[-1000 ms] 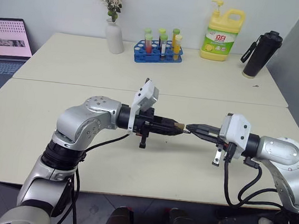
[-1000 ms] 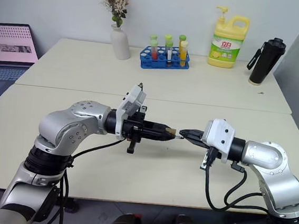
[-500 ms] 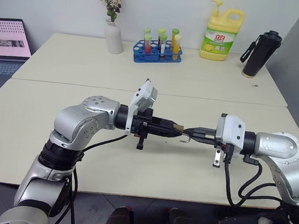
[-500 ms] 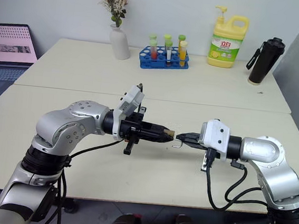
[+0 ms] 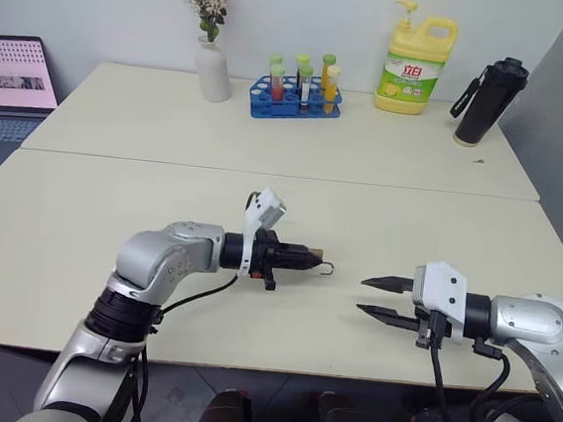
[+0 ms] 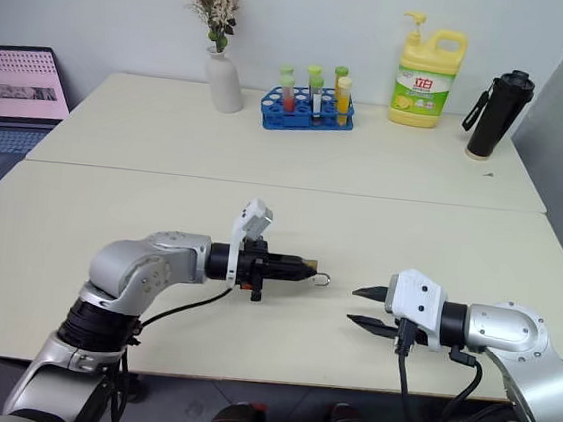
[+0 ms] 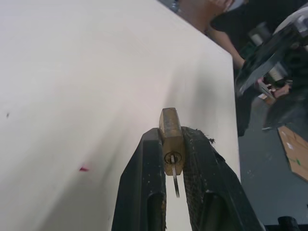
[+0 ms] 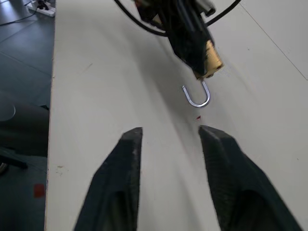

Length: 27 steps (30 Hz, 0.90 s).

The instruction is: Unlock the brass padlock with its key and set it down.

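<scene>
We hold the brass padlock point(image 7: 172, 138) clamped between the two fingers of our left gripper point(image 5: 302, 261), low above the table point(image 5: 112, 205). The key point(image 7: 174, 179) sits in the keyhole at the bottom of the body, and the silvery shackle point(image 8: 197, 95) hangs out to one side, so we judge the lock is open. Our right gripper point(image 5: 381, 298) is apart from it, with spread fingers and nothing inside. We think the setting-down step is now in hand: the next move asks us to lower the padlock onto the table and release it gently.
</scene>
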Available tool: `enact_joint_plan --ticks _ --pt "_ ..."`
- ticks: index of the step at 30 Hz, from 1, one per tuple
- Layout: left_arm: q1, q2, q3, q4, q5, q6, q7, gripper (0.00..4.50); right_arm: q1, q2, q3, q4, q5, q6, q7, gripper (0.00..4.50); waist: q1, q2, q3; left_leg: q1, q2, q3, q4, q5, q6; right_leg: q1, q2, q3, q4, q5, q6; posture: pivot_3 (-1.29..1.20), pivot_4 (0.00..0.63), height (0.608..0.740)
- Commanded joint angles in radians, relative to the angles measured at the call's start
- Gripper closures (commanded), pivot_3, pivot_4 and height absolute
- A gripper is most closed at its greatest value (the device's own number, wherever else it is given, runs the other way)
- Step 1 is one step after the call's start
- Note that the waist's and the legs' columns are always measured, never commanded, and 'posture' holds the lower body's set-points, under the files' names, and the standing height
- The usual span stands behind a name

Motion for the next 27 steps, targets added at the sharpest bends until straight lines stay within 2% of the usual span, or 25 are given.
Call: enact_joint_plan --ticks 1,4,21,23,27 --pt "0.000 -0.029 -0.015 0.008 0.024 -0.020 0.027 4.34 -0.007 0.000 0.003 -0.036 0.009 0.036 -0.028 1.02 0.000 0.000 0.000 0.000 0.000 0.000 0.000 0.000 0.000 0.000 0.000 0.000 0.000 0.000 0.000 0.00 0.150 0.740" --pt "0.005 -0.059 -0.023 0.030 0.035 -0.019 0.041 4.34 -0.040 -0.001 0.011 -0.040 0.021 0.094 -0.048 0.01 0.000 0.000 0.000 0.000 0.000 0.000 0.000 0.000 0.000 0.000 0.000 0.000 -0.001 0.000 0.000 0.00 0.150 0.740" --pt "-0.001 -0.109 -0.044 0.097 0.108 -0.040 0.056 4.34 -0.020 -0.002 0.066 -0.012 -0.040 0.120 -0.092 0.00 0.000 0.000 0.000 0.000 0.000 0.000 0.000 0.000 0.000 0.000 0.000 0.000 -0.001 0.000 0.000 0.00 0.150 0.740" --pt "0.000 -0.103 -0.065 0.101 0.129 -0.061 0.046 3.61 -0.018 0.001 0.065 -0.007 -0.042 0.120 -0.091 0.00 0.000 0.000 0.000 0.000 0.000 0.000 0.000 0.000 0.000 0.000 0.000 0.000 -0.001 0.000 0.000 0.00 0.150 0.740" --pt "0.004 -0.111 -0.085 0.111 0.168 -0.122 0.048 2.55 -0.014 0.003 0.066 0.000 -0.050 0.113 -0.087 0.00 0.000 0.000 0.000 0.000 0.000 0.000 0.000 0.000 0.000 0.000 0.000 0.000 -0.001 0.000 0.000 0.00 0.150 0.740"
